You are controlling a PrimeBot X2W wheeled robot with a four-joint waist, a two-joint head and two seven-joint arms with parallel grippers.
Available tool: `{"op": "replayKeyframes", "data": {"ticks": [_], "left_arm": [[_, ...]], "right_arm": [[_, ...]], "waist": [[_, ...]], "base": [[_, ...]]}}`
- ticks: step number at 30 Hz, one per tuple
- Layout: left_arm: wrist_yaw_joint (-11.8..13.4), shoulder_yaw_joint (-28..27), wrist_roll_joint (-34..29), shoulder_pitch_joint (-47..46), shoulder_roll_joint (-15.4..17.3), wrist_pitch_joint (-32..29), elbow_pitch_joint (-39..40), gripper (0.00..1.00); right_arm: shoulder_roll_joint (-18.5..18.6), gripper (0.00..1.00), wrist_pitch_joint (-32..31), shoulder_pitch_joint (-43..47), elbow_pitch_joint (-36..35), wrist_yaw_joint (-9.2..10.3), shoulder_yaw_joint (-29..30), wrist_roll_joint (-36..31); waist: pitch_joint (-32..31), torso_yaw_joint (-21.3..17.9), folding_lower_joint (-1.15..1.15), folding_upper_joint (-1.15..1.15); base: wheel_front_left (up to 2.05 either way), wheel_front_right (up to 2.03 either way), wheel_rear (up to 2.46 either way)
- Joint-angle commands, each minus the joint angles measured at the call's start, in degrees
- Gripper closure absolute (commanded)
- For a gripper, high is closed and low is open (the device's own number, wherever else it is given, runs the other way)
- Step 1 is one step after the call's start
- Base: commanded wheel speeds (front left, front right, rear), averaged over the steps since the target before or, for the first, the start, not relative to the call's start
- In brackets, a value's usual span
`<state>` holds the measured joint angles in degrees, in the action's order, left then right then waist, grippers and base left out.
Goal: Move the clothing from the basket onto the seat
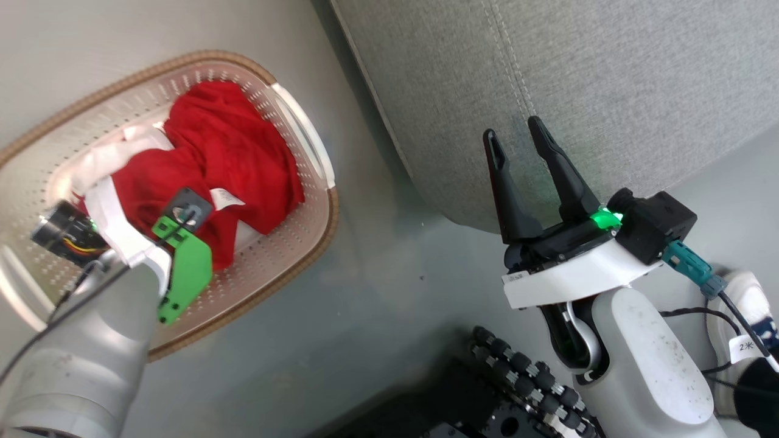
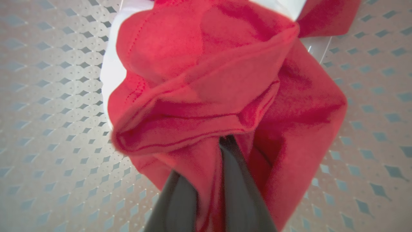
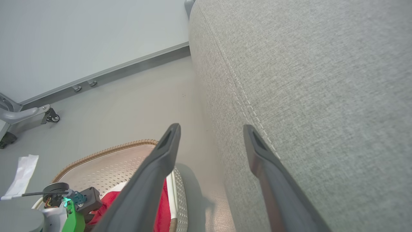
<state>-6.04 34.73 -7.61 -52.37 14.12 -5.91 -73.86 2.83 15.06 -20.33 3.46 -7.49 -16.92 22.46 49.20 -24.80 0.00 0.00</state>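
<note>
While the left claw (image 2: 206, 167) reaches down into the basket (image 1: 277, 261), its two dark fingers are pinched together on a fold of the clothing (image 1: 231, 146). The red heap with its white trim lies bunched inside the basket, which sits on the floor (image 1: 365, 328) just left of the seat (image 1: 608, 79). At the seat's near corner the right claw (image 1: 514, 131) hovers with its fingers spread apart, holding nothing and pointing toward the far side.

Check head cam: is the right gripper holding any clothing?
No, the right gripper stands open with nothing between its jaws, beside the seat; the clothing lies in the basket.
</note>
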Motion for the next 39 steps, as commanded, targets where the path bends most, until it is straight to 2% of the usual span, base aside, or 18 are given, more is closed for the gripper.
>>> {"op": "replayKeyframes", "data": {"ticks": [1, 8, 15, 19, 24, 31, 39], "left_arm": [[0.2, -0.2, 0.7, 1.8, -1.3, 1.1, 0.1, 1.00], [0.9, -1.3, 3.5, 5.4, -4.9, 6.3, 0.1, 1.00], [2.2, -3.3, 7.2, 9.5, -7.6, 14.3, 0.1, 1.00], [4.0, -5.2, 10.1, 11.9, -8.7, 18.6, 0.4, 1.00], [4.0, -8.6, 14.3, 15.1, -9.4, 21.0, 4.2, 1.00], [4.0, -14.0, 17.9, 24.8, -7.3, 21.0, 25.6, 1.00], [3.1, -21.7, 20.1, 34.5, -8.3, 21.1, 47.7, 1.00]], "right_arm": [[0.2, 0.00, 0.2, 1.1, 0.5, 0.00, 0.8, -0.8], [0.2, 0.00, 0.2, 3.8, 2.3, 0.00, 2.5, -4.8], [0.2, 0.00, 0.2, 6.8, 3.7, 0.00, 4.2, -8.1], [0.2, 0.00, 0.2, 9.1, 4.3, 0.00, 5.0, -9.8], [0.2, 0.00, 0.2, 11.9, 5.1, 0.00, 5.1, -11.0], [1.0, 0.00, 0.2, 15.2, 5.1, 0.00, 5.3, -11.5], [1.5, 0.00, 0.2, 19.0, 4.7, 0.00, 5.3, -11.5]], "waist": [[-6.7, 4.2, 0.00, 0.00], [-16.2, 9.0, 0.00, 0.00], [-25.8, 13.7, 0.00, 0.00], [-30.8, 16.3, 0.00, 0.00], [-36.1, 18.9, 0.00, 0.00], [-42.6, 21.9, 0.00, 0.00], [-48.2, 23.8, 0.00, 0.00]], "base": [[0.00, 0.00, 0.00], [0.00, 0.00, 0.00], [0.00, 0.00, 0.00], [0.00, 0.00, 0.00], [0.00, 0.00, 0.00], [0.00, 0.00, 0.00], [0.00, 0.00, 0.00]]}}
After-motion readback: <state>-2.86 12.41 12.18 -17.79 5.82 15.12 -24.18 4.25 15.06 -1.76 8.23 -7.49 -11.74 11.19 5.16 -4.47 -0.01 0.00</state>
